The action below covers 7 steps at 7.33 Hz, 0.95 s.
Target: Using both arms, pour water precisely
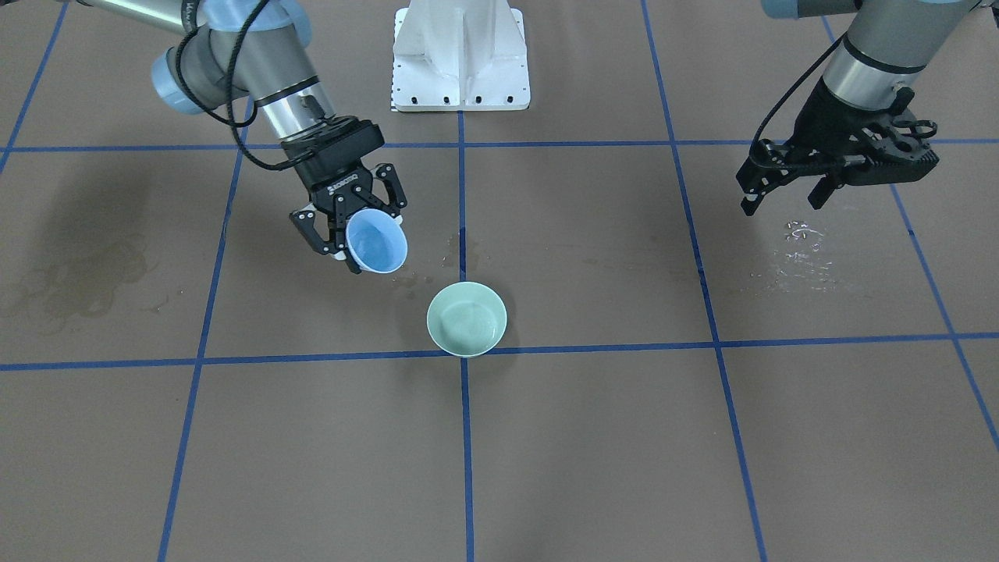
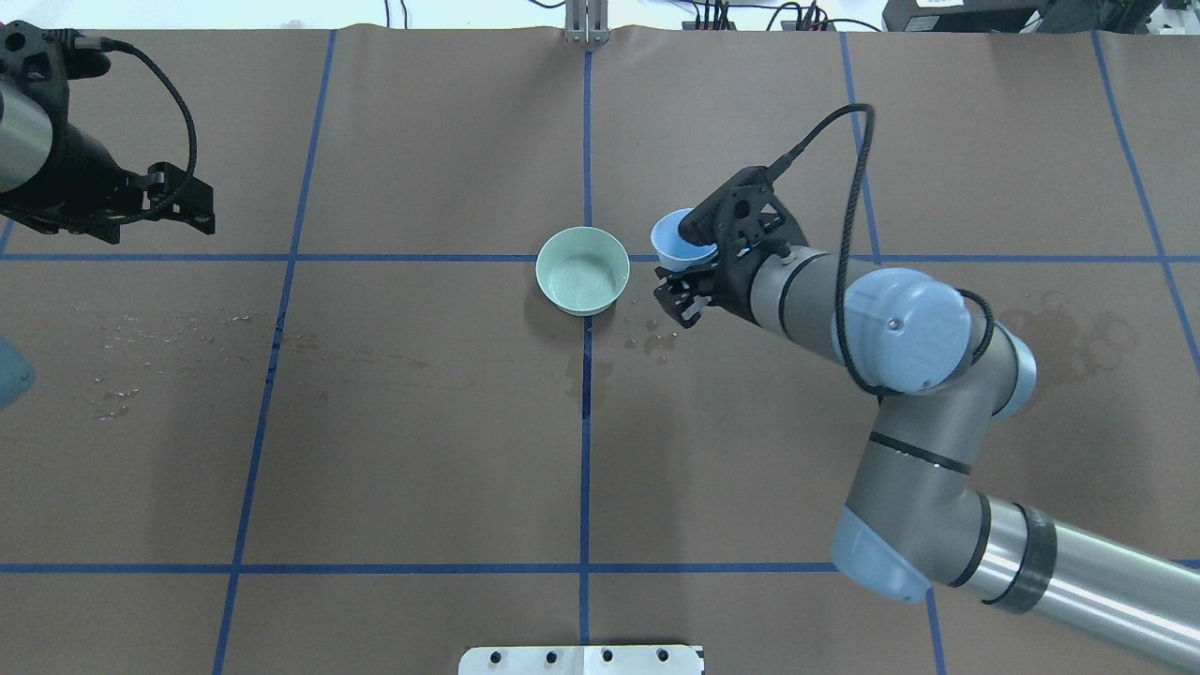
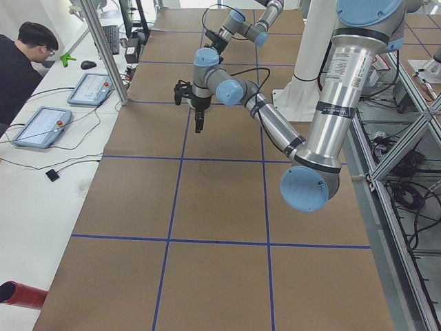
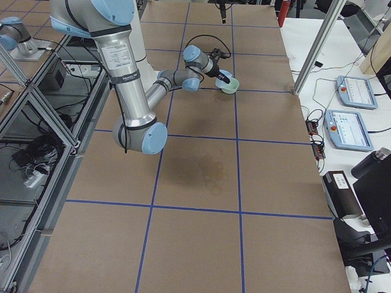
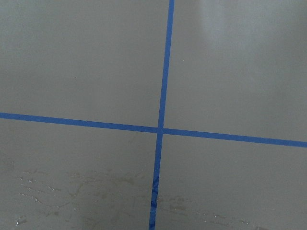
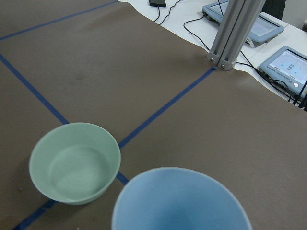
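Observation:
My right gripper (image 1: pixel 355 234) is shut on a light blue cup (image 1: pixel 377 242), held tilted above the table, its mouth towards the green bowl (image 1: pixel 467 318). In the overhead view the cup (image 2: pixel 673 236) hangs just right of the bowl (image 2: pixel 582 270), apart from it. The water (image 2: pixel 581 279) shows as a faint shimmer inside the bowl. In the right wrist view the cup (image 6: pixel 182 201) is at the bottom and the bowl (image 6: pixel 74 163) to its left. My left gripper (image 1: pixel 783 204) is open and empty, hovering far off at the table's left side (image 2: pixel 178 211).
Glistening droplets (image 1: pixel 804 242) lie under the left gripper and a few (image 2: pixel 656 342) lie near the bowl. Dark stains (image 1: pixel 78 273) mark the paper on the right arm's side. The white pedestal (image 1: pixel 460 62) stands at the robot's edge. An operator (image 3: pixel 21 69) sits beyond the far edge.

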### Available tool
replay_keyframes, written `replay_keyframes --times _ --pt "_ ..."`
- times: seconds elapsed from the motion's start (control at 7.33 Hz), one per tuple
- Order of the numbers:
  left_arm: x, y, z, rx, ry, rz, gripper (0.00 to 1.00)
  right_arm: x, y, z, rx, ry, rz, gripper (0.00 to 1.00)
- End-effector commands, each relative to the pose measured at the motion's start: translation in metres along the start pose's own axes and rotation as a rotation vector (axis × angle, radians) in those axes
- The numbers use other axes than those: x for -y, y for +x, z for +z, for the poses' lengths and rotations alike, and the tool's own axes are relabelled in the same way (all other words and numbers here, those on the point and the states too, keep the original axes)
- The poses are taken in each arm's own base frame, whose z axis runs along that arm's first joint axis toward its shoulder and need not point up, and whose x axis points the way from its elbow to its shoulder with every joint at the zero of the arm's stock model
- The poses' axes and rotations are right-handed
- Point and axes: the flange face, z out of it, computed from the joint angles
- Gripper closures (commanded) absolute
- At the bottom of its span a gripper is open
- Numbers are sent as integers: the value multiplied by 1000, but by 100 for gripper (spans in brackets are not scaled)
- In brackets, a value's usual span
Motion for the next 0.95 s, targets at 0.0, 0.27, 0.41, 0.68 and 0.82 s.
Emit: replay_keyframes --times 0.0,0.27,0.41,0.68,0.82 --pt "2 -2 4 8 -1 -5 0 27 -40 12 -49 -85 -17 100" --pt "3 -3 5 7 -3 -7 0 12 -46 49 -30 -184 -30 100" --pt "3 -3 5 7 -3 -7 0 2 -46 57 -24 -232 -37 100" --pt "6 -5 11 13 -7 -10 0 17 -51 60 -44 -350 -51 100" --pt "5 -5 11 14 -9 -12 0 26 -55 68 -59 -428 -105 100"
